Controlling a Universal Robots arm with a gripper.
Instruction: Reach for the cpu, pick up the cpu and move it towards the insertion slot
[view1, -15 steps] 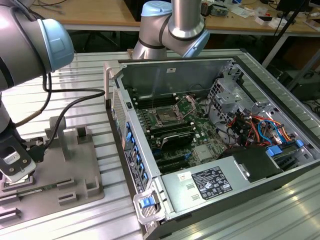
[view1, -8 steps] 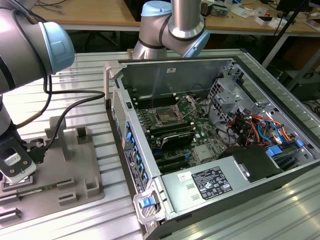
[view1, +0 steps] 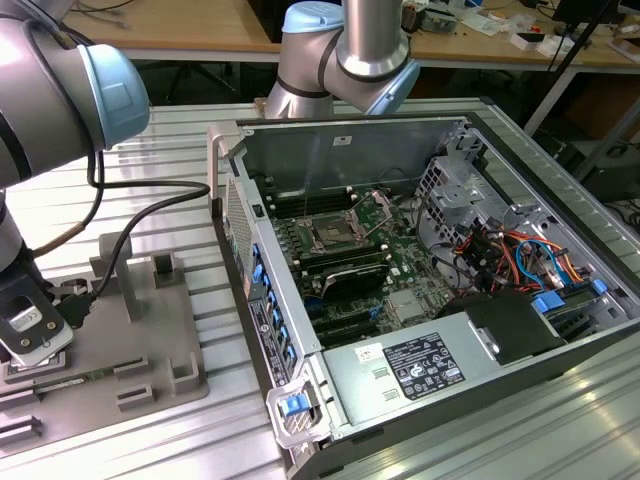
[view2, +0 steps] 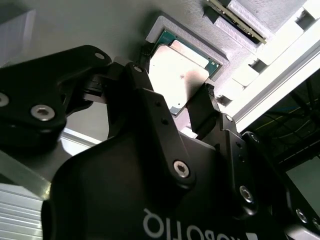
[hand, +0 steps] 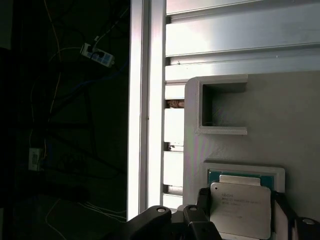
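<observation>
Presently, the gripper (view1: 35, 350) stands at the exterior view's near left, low over the grey fixture plate (view1: 150, 345) that lies on the slatted aluminium table (view1: 170, 160). The arm (view1: 45, 90) comes down to it from the upper left of that view, with a black cable (view1: 150, 200) trailing off it.

The cpu (hand: 240, 212) sits in a square recess of the fixture plate. Its pale silvery top faces up and a green edge shows along one side. In both wrist views the pincer straddles the chip, one black jaw on each of two opposite sides and close to its edges. Whether it is pinching the chip or only spread about it cannot be told. A second rectangular recess (hand: 222, 107) in the plate lies just beyond the chip.

The insertion slot (view1: 330, 236) is well apart from the gripper, toward the exterior view's right. It sits on the green motherboard inside the open computer case (view1: 340, 150), its metal frame and dark centre exposed. A labelled power supply (view1: 420, 365) occupies the near end of the case, and red and blue cables (view1: 510, 260) lie at its right.
</observation>
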